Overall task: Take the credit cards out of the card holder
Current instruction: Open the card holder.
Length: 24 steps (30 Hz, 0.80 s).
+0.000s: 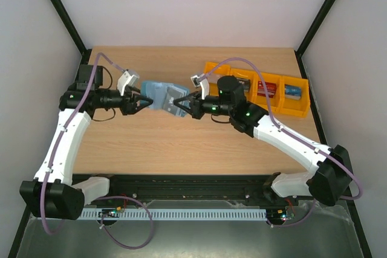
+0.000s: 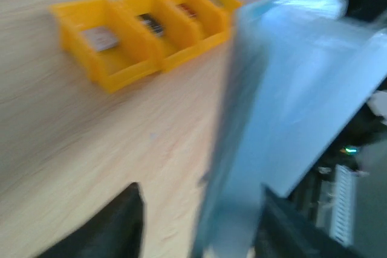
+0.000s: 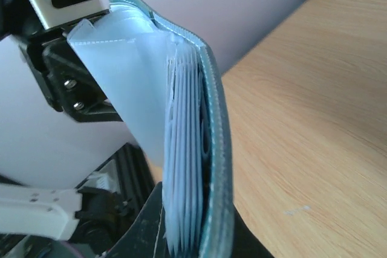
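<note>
Top external, card holder held aloft between both hands, right hand clamping it, left hand grip unclear

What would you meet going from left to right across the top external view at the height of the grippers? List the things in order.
left gripper → card holder → right gripper → orange bins

No readable text anywhere

Cards in the orange plastic bins at upper right are too small and blurred to read.
</note>
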Each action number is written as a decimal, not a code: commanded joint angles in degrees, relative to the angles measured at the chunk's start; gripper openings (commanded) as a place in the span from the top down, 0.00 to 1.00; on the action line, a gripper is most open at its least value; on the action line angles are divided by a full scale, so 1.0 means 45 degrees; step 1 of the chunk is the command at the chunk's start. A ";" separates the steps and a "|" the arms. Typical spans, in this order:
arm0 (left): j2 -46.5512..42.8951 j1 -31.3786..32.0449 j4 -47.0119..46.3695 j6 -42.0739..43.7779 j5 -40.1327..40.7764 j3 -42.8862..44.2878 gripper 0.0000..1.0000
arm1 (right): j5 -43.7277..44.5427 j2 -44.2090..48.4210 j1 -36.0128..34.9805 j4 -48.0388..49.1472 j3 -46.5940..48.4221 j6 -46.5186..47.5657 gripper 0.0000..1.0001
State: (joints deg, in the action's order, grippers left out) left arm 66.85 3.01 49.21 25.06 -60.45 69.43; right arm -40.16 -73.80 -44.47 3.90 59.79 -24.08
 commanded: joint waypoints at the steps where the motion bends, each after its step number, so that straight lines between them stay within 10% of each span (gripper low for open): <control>1: -0.0094 -0.0199 -0.3543 -0.3337 0.4649 -0.1130 0.38 | 0.2048 0.0128 0.0116 -0.0915 0.0201 -0.0719 0.98; 5: -0.0041 -0.0199 -0.3826 -0.3174 0.6560 -0.1332 0.19 | 0.6674 -0.0740 0.0073 -0.3934 0.1326 -0.1912 0.98; 11: -0.0089 0.0176 -0.3554 -0.2877 0.4858 -0.1733 0.03 | 0.9931 -0.1923 -0.0732 -0.5932 0.2769 -0.1952 0.98; 24: 0.1222 0.2702 -0.4414 -0.3411 0.7418 -0.1724 0.00 | 0.8584 -0.4007 -0.1754 -0.5637 0.4880 -0.1940 0.98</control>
State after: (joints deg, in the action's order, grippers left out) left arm 69.25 13.52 30.44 10.09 -34.98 60.23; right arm 1.02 -90.28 -52.36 -23.16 78.70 -31.99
